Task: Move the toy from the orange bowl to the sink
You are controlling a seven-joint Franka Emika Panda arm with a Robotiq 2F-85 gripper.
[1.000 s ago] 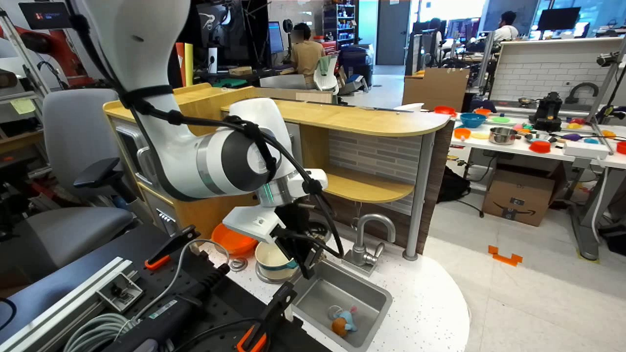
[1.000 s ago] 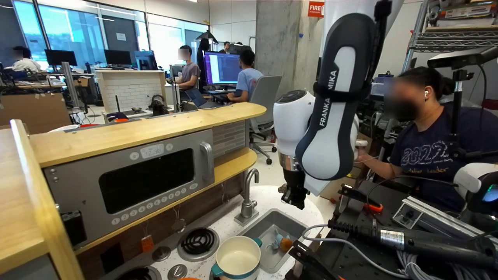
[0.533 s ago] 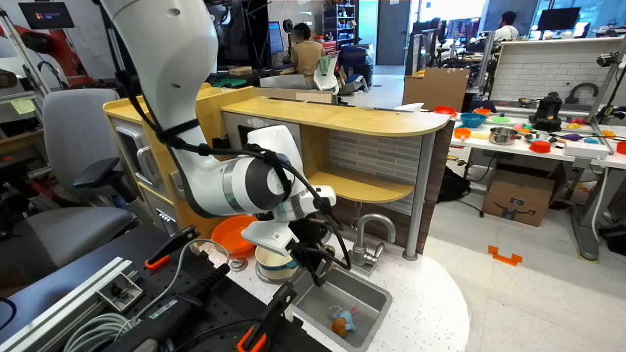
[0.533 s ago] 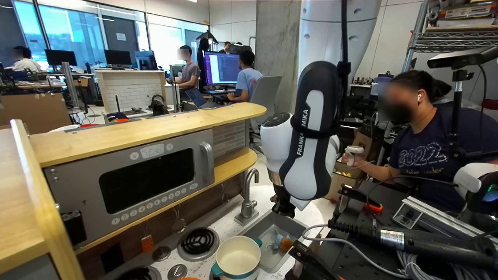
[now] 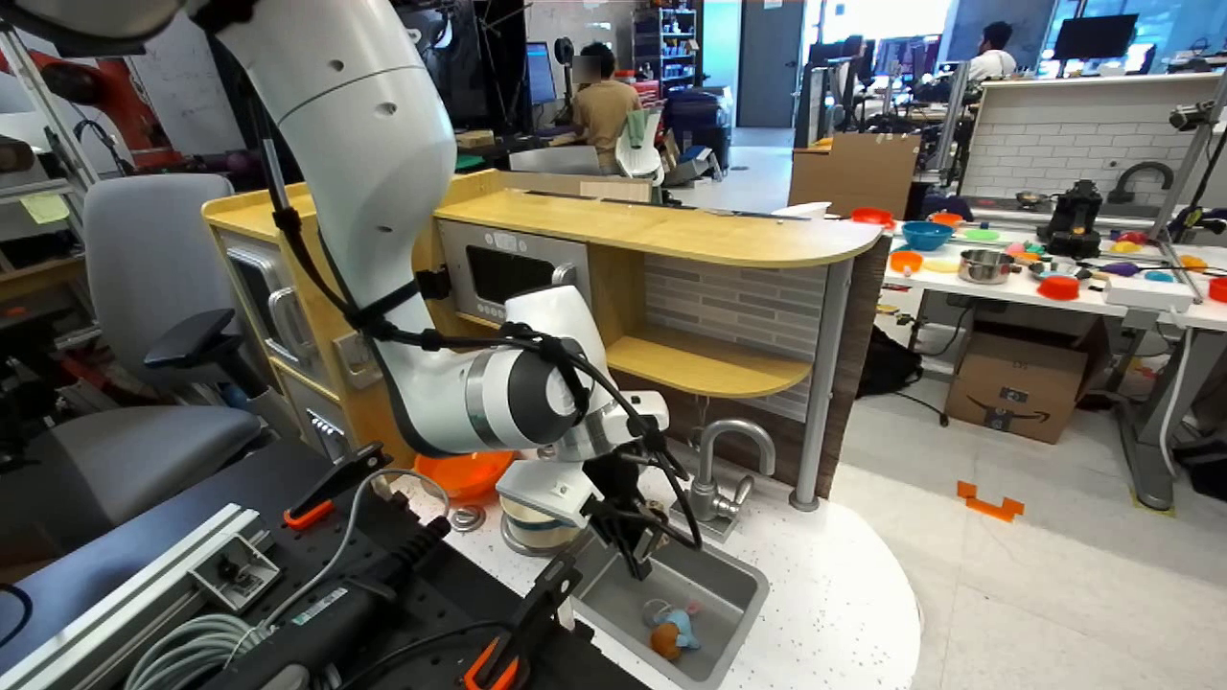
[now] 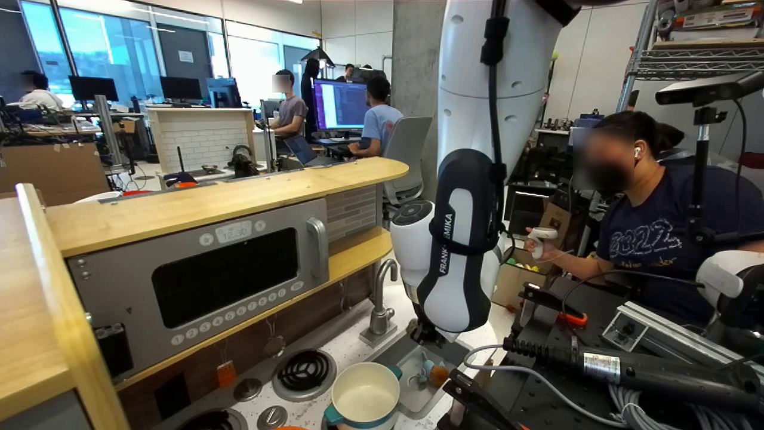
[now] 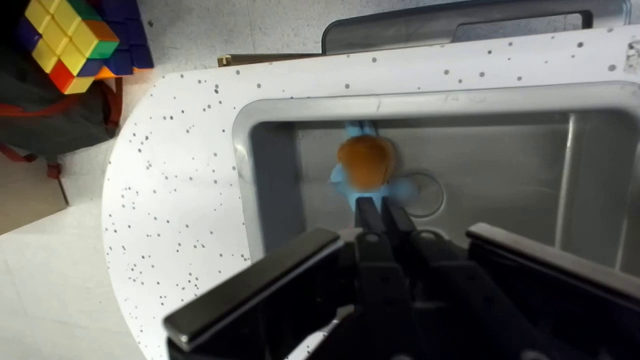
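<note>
Going by the task sentence, the work looks all but finished: the toy (image 7: 364, 162) is over the sink (image 5: 719, 589), still held by the tool (image 7: 379, 203). Another toy, blue and orange, lies on the sink floor, in the corner nearest both the rounded end of the counter (image 5: 844, 594) and the edge across from the faucet (image 5: 706, 468). The bowl (image 5: 465, 474) is well apart, away from that rounded end, with the pot (image 6: 365, 391) between it and the sink. The arm (image 5: 388, 220) hides part of the bowl, so I cannot tell whether anything else is inside. What is left, I would judge, is only to let the held toy go into the sink, then take the tool away.

The tool is clenched, its fingers (image 7: 369, 220) side by side with hardly a gap, and a brown patterned toy shows in its grasp. It hangs over the sink. In both exterior views the other toy is below the tips and apart from them. In the wrist view the other toy lies just ahead of the tips, toward the edge across from the faucet, and they overlap its near end to the eye. To let the held toy go, the fingers would first have to part.
</note>
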